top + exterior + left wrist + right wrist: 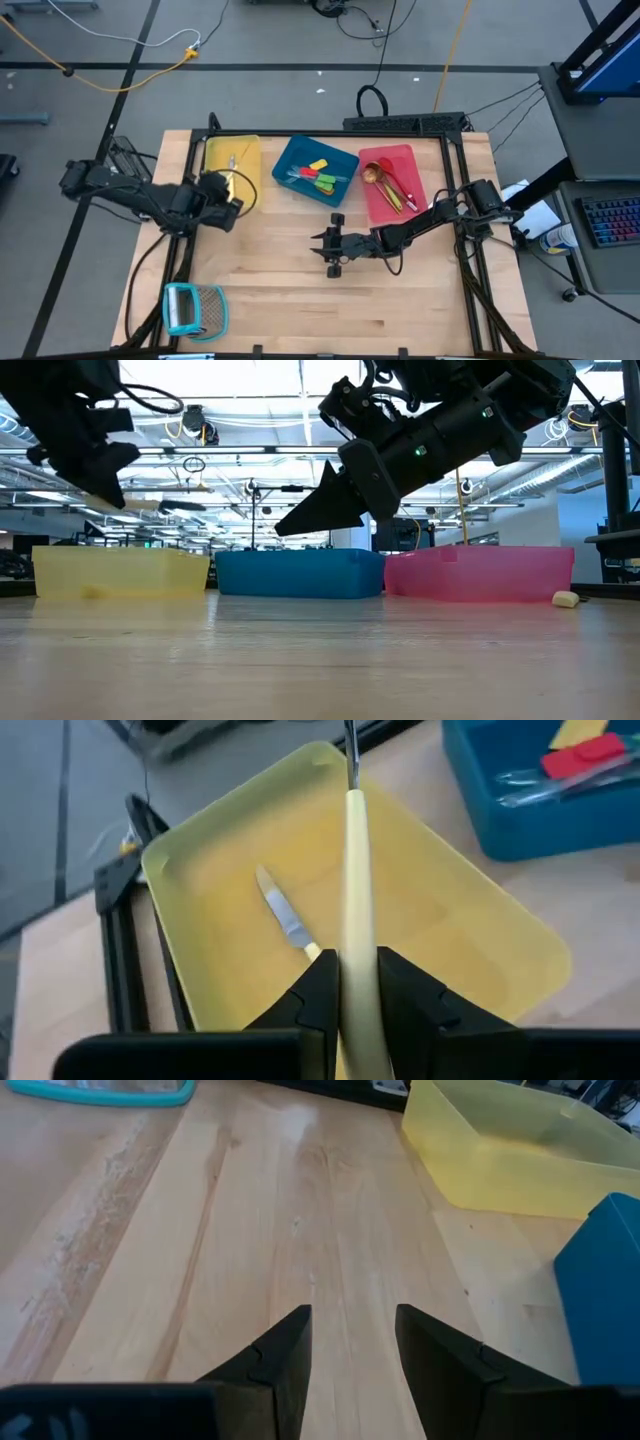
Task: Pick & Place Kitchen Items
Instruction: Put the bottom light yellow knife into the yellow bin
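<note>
A: From above, where's your left gripper [232,205]?

B: Left of centre, at the yellow tray [232,160], clamped on a cream-handled knife [231,186].

A: Its wrist view?

B: That knife [356,930] fills the middle; a second knife [285,920] lies in the tray.

A: The right gripper [329,251]?

B: Mid-frame, fingers apart over bare bench [290,300].

My work surface is a pale wooden table [300,300]. Taking the blue tray [316,170] at its far edge as my landmark, the yellow tray [233,160] sits just to its left and the red tray [392,184] just to its right, all three resting directly on the wood. The teal-framed grater [193,308] lies well apart from the blue tray, at the near left corner.
</note>
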You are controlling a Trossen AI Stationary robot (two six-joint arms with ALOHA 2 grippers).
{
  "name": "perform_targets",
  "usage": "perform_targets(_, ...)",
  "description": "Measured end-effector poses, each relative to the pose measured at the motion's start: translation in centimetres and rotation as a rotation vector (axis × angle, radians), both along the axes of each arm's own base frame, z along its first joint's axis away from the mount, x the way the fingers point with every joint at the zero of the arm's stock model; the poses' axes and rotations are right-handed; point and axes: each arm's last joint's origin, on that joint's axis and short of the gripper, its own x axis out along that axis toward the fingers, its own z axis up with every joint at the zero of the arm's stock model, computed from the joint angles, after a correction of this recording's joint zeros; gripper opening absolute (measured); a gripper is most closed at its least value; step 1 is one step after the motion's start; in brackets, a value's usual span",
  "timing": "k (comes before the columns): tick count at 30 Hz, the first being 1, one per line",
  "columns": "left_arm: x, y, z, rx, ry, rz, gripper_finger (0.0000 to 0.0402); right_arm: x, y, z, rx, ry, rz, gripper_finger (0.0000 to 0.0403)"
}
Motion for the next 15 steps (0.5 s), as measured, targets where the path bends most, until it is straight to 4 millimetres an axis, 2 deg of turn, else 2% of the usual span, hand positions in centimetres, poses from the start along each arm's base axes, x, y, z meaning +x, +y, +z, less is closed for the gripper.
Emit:
perform_targets(7,0.0,1.3,-0.4,-0.059,0.030,0.093,0.0057,0.1,0.0,0.2,0.008,-0.027,0.003,0.0139)
perform_targets(15,-1.1,2.5,-3.9,-0.142,0.037,0.252,0.0063,0.2,0.1,0.5,0.017,-0.055,0.003,0.0139)
